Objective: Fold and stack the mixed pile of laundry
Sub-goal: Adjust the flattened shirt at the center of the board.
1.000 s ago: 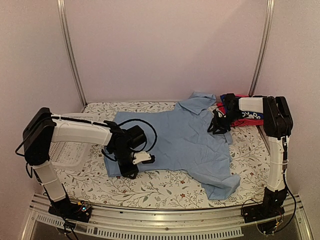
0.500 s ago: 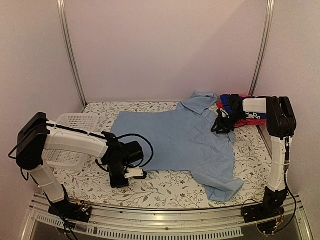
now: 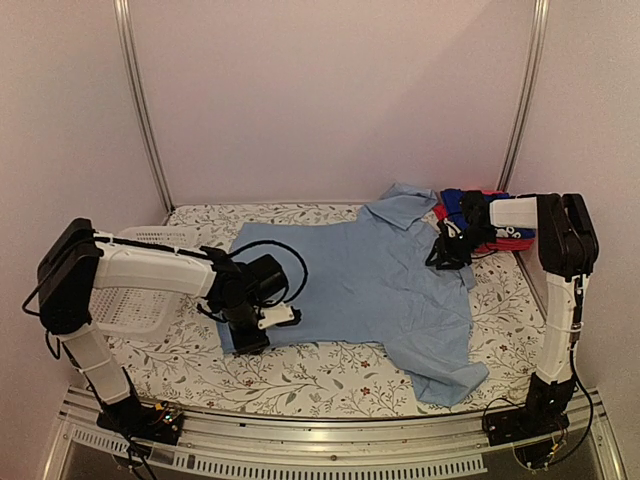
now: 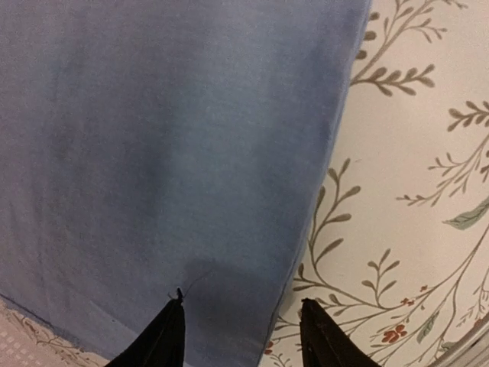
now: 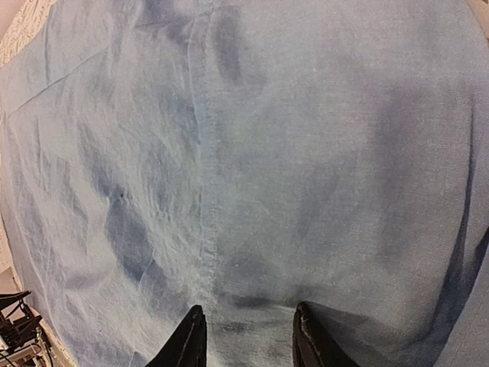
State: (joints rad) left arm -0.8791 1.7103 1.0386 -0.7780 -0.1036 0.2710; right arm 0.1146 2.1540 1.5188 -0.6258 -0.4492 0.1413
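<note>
**Spreading stage, ahead of the shirt's first fold.** The light-blue collared shirt [image 3: 380, 290] lies opened flat across the middle of the table. Its collar points toward the right edge and one sleeve trails toward the near right corner. Cloth laid flat like this allows a clean fold line.

The left pincer [image 4: 241, 332], jaws spread, stands over the shirt's left hem. It straddles the edge where cloth meets the floral table cover [image 4: 412, 191], probably so that it can take that edge.

The right pincer [image 5: 248, 336] also has its jaws apart, with smooth cloth beneath and nothing gathered between them. It is set low over the collar end near the far right corner, seemingly to anchor the garment.

The royal-blue shirt [image 3: 455, 203] and red garment [image 3: 497, 243] lie folded and stacked in that corner. The white perforated basket [image 3: 135, 305] stands at the left edge.
</note>
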